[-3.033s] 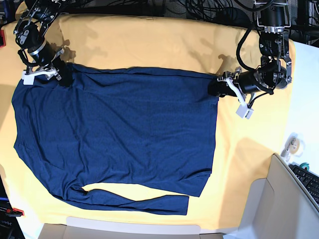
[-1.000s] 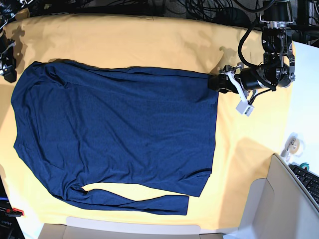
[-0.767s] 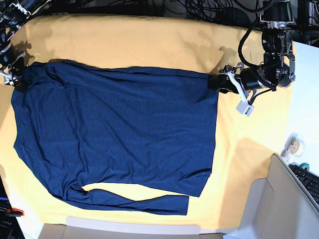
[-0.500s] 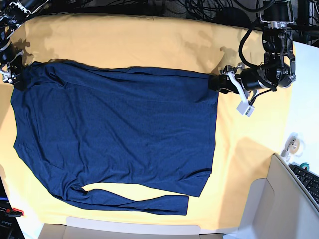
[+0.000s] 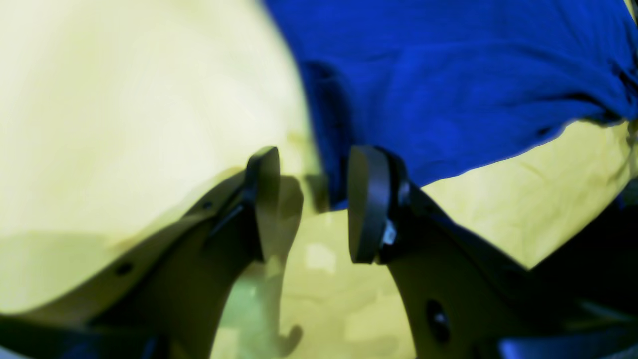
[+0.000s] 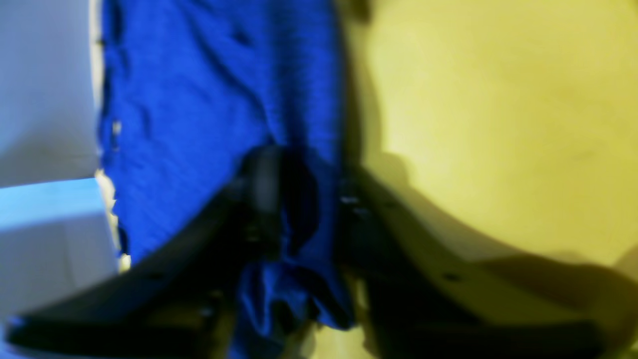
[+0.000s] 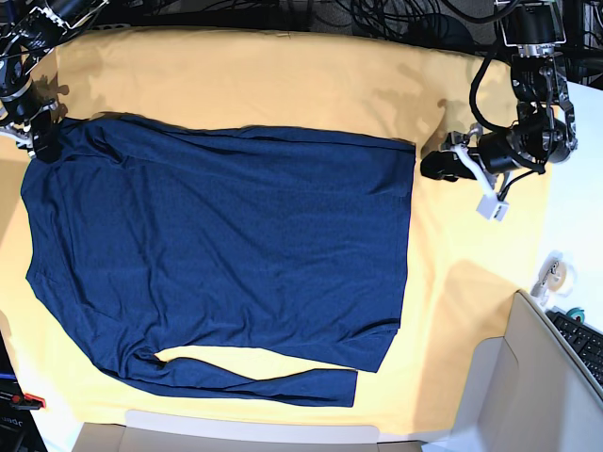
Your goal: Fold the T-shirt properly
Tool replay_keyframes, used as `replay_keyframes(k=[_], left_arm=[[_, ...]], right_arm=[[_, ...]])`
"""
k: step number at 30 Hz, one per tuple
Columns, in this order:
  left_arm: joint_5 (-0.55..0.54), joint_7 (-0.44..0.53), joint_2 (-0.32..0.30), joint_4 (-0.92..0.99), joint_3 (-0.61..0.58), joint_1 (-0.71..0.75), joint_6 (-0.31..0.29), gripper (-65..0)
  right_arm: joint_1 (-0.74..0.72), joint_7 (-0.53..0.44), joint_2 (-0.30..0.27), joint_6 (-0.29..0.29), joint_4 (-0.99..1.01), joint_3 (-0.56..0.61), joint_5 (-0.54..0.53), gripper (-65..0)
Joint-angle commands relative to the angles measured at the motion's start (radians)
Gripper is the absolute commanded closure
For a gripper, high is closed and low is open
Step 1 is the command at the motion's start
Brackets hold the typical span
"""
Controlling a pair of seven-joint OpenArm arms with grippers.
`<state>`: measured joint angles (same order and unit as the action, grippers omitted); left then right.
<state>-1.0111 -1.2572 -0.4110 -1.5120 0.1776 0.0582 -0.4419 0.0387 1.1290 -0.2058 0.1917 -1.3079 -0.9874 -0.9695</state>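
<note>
The dark navy T-shirt (image 7: 217,254) lies spread flat on the yellow table cloth (image 7: 283,75), with one sleeve folded along its near edge. In the base view my left gripper (image 7: 435,166) hovers over the cloth just right of the shirt's far right corner, apart from it. The left wrist view shows that gripper (image 5: 314,199) open, with the shirt's edge (image 5: 448,75) just beyond its fingertips. My right gripper (image 7: 40,143) is at the shirt's far left corner. The right wrist view is blurred, but that gripper (image 6: 304,199) stands with its jaws part open, closing around bunched blue fabric (image 6: 199,99).
A beige box (image 7: 528,377) and a keyboard (image 7: 584,344) stand at the near right. A tape roll (image 7: 556,275) lies on the white surface beside the cloth. Black cables (image 7: 377,14) run along the far edge.
My left gripper has drawn back to the right, off the shirt's far right corner. My right gripper came in to the far left corner and is just closing on the fabric there.
</note>
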Motion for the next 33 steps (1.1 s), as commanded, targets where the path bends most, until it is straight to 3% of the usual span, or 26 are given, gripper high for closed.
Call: replay_keyframes(k=[1, 3, 11, 17, 23, 33], left_arm=[[-0.024, 0.001, -0.013, 0.003, 0.015, -0.013, -0.005, -22.9], [-0.027, -0.002, -0.013, 0.023, 0.017, -0.013, -0.005, -23.0], [-0.044, -0.020, -0.004, 0.029, 0.013, -0.007, -0.007, -23.1], [-0.179, -0.071, -0.006, 0.029, 0.013, -0.007, -0.008, -23.5], [-0.248, -0.098, -0.006, 0.027, 0.012, -0.014, -0.008, -29.8], [-0.242, -0.089, -0.006, 0.106, -0.030, -0.044, -0.008, -30.3]], right_arm=[[0.000, 0.024, -0.004, -0.013, -0.003, 0.002, 0.013, -4.7], [0.000, 0.024, -0.004, -0.013, -0.003, 0.002, 0.013, -0.2], [0.000, 0.027, -0.004, -0.013, -0.003, 0.002, 0.014, 0.0], [0.002, 0.026, -0.004, -0.013, -0.003, 0.002, 0.014, 0.0], [0.003, 0.026, -0.004, -0.013, -0.003, 0.002, 0.014, 0.0], [0.003, 0.029, -0.004, -0.011, -0.006, 0.002, 0.014, 0.0]])
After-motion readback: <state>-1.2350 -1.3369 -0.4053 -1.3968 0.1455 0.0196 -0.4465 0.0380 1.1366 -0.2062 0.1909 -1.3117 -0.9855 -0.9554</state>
